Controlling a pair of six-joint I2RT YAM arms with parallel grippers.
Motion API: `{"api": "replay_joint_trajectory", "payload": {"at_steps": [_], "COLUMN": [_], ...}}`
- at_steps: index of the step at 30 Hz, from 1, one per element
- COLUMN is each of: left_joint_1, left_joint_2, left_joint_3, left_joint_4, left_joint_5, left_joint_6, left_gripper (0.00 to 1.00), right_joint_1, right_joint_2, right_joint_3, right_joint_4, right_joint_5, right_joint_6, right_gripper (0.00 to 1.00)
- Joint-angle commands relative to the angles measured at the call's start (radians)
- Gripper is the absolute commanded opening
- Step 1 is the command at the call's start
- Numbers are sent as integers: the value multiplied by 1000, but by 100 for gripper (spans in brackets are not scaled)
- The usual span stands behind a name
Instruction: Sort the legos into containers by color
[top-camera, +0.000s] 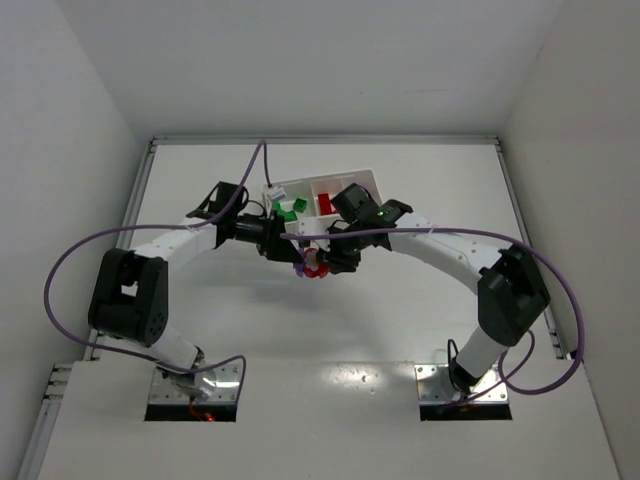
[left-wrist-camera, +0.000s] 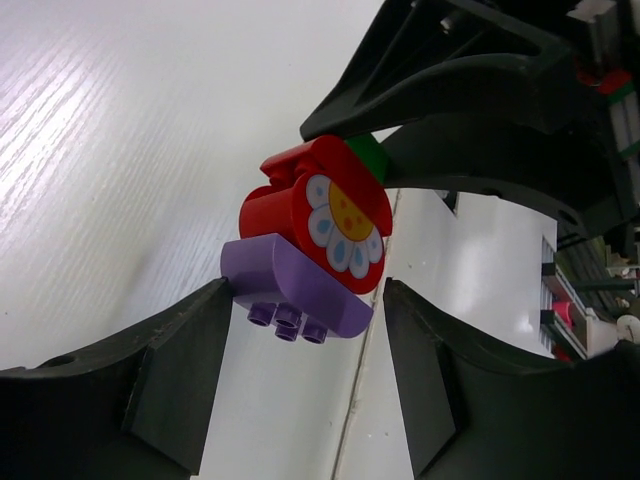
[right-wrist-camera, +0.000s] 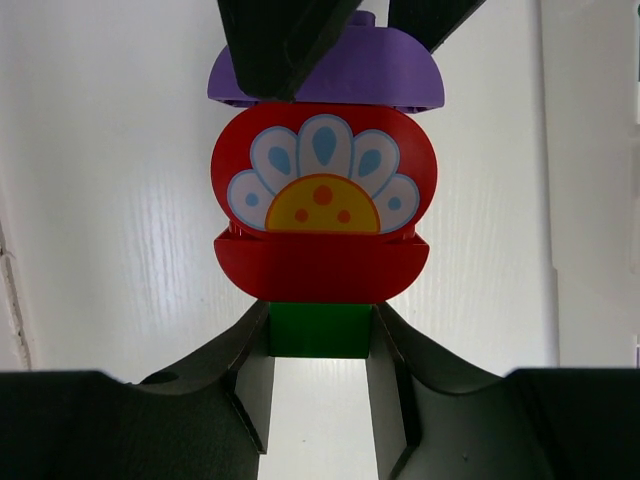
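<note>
A lego clump is held above the table: a red flower brick (right-wrist-camera: 322, 190), a purple brick (left-wrist-camera: 290, 285) on one end and a green brick (right-wrist-camera: 320, 330) on the other. It shows small in the top view (top-camera: 313, 264), in front of the white tray (top-camera: 372, 180). My right gripper (right-wrist-camera: 320, 315) is shut on the green brick, both fingers against its sides. My left gripper (left-wrist-camera: 310, 290) is open, its jaws straddling the purple brick; the left finger touches it and a thin gap shows at the right finger. The two grippers face each other, left (top-camera: 298, 252) and right (top-camera: 335, 258).
In the tray, green bricks (top-camera: 290, 209) lie in the left compartment and red bricks (top-camera: 325, 204) in the middle one. My right arm covers part of the right compartment. Purple cables loop off both arms. White walls close the table at the back and sides.
</note>
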Motion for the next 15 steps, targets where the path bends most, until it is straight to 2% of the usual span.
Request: {"api": "replay_joint_trajectory", "payload": {"at_steps": [1,13,15], "left_joint_1": [-24,13,13], "left_joint_2": [-9,-67,-67], "left_joint_3": [16,-27,-27], "left_joint_4": [11,50,50], "left_joint_5": [7,-10,2], "left_joint_6": [-10,-19,-19], "left_gripper": [68,68,65], "right_joint_1": [-2,-11,-11], "right_joint_2": [-55,-85,-85], "right_joint_3": [11,-18,-18], "right_joint_4": [83,83,83], "right_joint_5": [9,18,18], "right_joint_6": [4,-6,-6], "right_gripper": [7,3,3]}}
